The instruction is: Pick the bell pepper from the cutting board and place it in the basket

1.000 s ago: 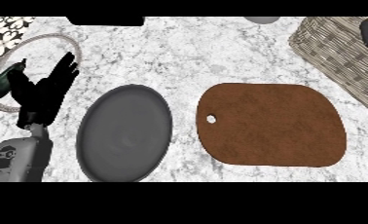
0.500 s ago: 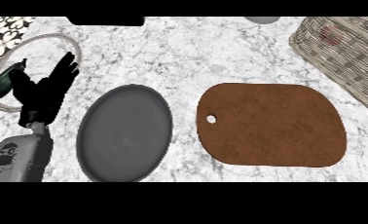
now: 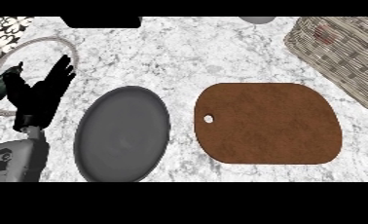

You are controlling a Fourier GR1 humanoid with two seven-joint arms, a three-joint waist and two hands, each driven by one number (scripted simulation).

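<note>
The brown cutting board [image 3: 269, 123] lies right of centre with nothing on it. At the top right corner stands the woven basket [image 3: 338, 55], cut off by the view's edge. A small reddish patch [image 3: 322, 34] shows inside it; I cannot tell whether it is the bell pepper. My left hand [image 3: 39, 94] rests at the left edge, open with fingers up, far from the board and basket. My right hand is out of view.
A dark grey oval plate [image 3: 122, 134] lies between my left hand and the board. A thin ring [image 3: 50, 43] lies at the far left. A black object [image 3: 101, 22] and a grey round object [image 3: 256, 19] sit at the counter's back edge.
The left hand, plate and board have stayed put. A reddish patch now shows inside the basket that was not plain one second ago.
</note>
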